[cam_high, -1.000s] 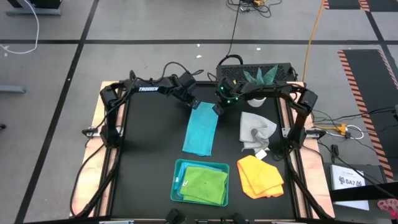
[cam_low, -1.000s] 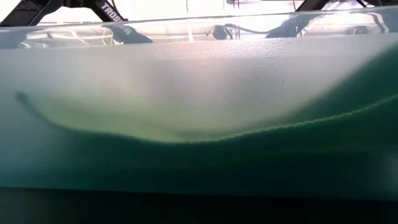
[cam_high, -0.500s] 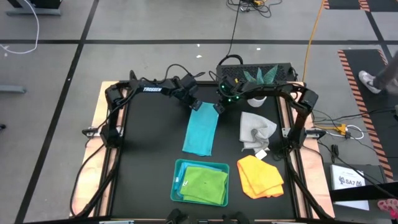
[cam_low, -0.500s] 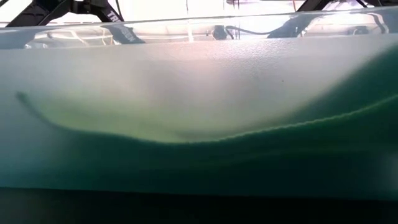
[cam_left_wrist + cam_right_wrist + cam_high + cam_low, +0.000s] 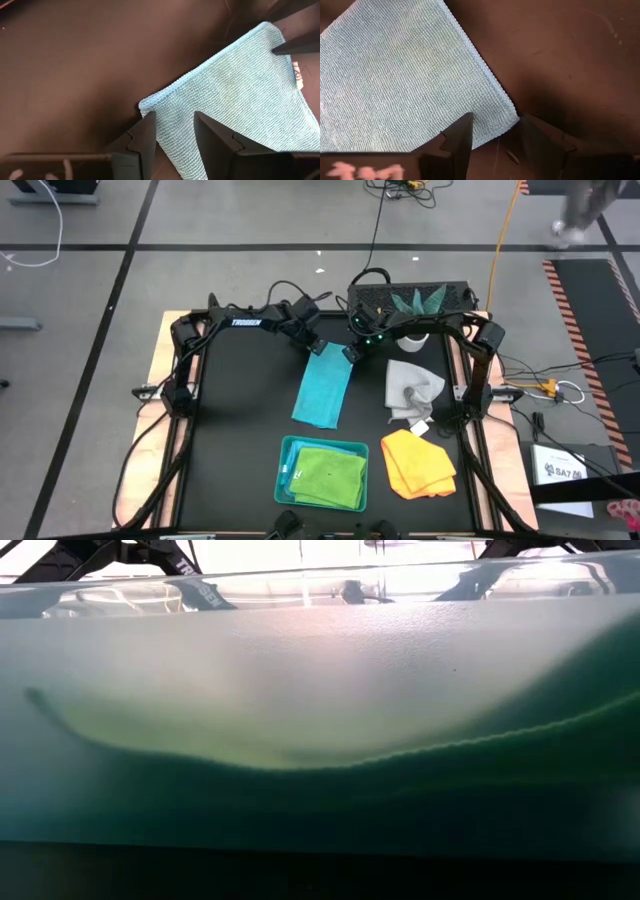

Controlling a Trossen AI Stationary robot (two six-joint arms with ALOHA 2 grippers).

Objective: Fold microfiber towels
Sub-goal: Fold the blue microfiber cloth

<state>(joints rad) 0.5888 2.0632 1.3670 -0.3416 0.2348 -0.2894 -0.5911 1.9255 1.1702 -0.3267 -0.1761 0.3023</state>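
Left gripper [image 5: 174, 131] and right gripper [image 5: 495, 134] both spread, straddling far corners of turquoise towel [image 5: 323, 387]; nothing grasped.

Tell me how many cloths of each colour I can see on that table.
Turquoise towels: 2
Lime green towel, in the teal tray: 1
Pale grey towel: 1
Yellow-orange towel: 1
Total: 5 towels in view

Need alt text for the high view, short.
Overhead view: both grippers, left gripper and right gripper, sit open at the far corners of a turquoise towel lying flat on the black table. A grey-white towel and an orange towel lie to its right; a lime green towel sits in a teal tray.
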